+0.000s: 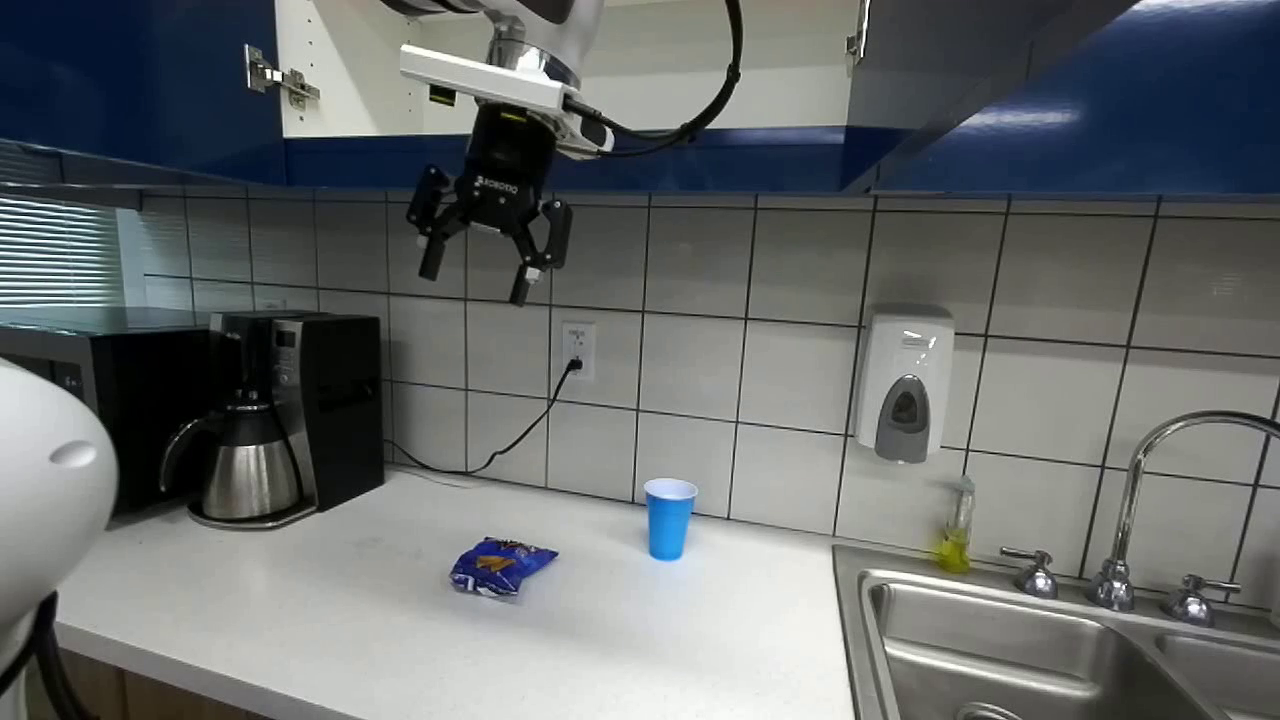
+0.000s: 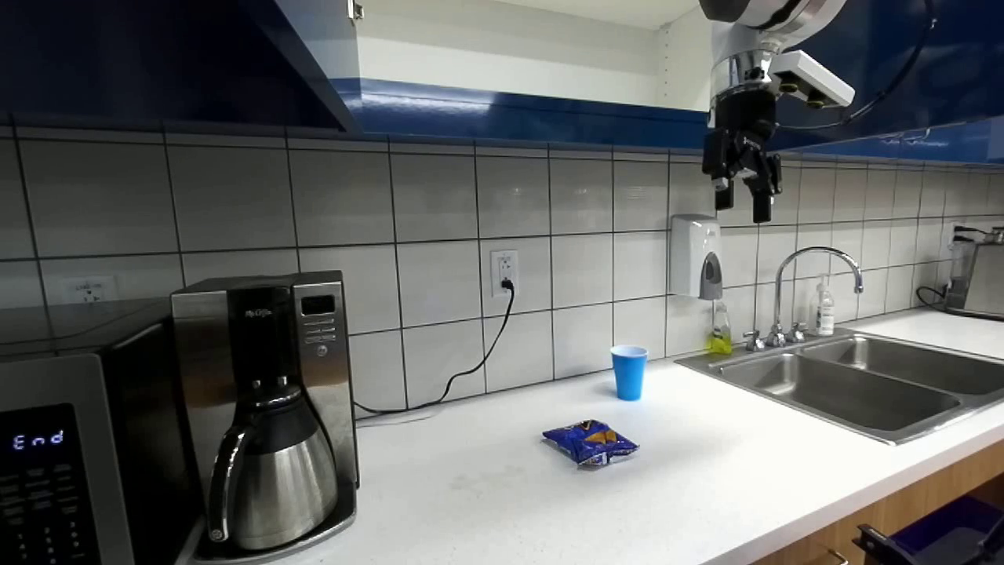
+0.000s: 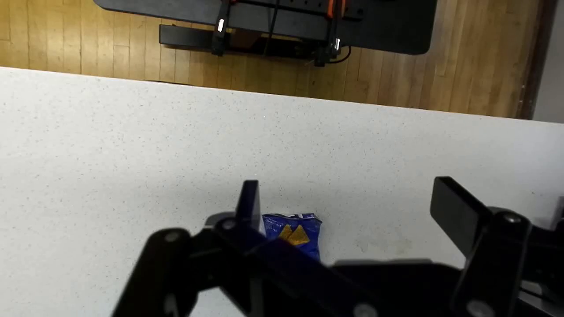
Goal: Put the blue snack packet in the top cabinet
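Observation:
The blue snack packet (image 1: 500,566) lies flat on the white counter, and it shows there in an exterior view (image 2: 590,443) too. In the wrist view the packet (image 3: 312,237) is partly hidden behind the left finger. My gripper (image 1: 475,287) is open and empty, high above the counter, its fingers pointing down; it also shows in an exterior view (image 2: 743,210) and in the wrist view (image 3: 346,187). The top cabinet (image 1: 700,160) stands open with its pale interior visible behind the arm; its blue lower edge shows in an exterior view (image 2: 502,110).
A light-blue cup (image 1: 669,520) stands near the packet, toward the tiled wall. A coffee maker (image 2: 314,345) and microwave (image 2: 86,439) stand at one end, a sink (image 2: 855,384) at the other. A soap dispenser (image 1: 905,385) hangs on the wall. Open cabinet doors (image 1: 140,90) flank the opening.

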Tool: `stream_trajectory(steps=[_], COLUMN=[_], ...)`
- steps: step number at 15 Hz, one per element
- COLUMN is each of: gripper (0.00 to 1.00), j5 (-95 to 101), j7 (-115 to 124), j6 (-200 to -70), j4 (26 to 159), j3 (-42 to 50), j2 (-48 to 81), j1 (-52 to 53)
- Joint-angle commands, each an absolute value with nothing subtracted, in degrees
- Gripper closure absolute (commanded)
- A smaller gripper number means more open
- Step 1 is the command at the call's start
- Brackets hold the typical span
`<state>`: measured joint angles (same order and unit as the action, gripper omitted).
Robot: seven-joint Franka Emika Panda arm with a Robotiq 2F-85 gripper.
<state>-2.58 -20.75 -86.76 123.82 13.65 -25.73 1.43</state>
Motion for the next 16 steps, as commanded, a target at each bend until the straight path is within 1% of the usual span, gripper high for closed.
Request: stream_trajectory(steps=[1,10,16], gripper=[0.0,0.0,0.0], j5=[-3.07,-4.01,-4.52], j7=[-21.29,-21.86,-21.66], j6=[-86.58,-87.91,-90.81], j4=[123.65,126.06,130.55], j3=[12.36,11.56,11.34], j2=[-25.5,-25.66,-24.76], j1=[-0.19,0.31,0.32])
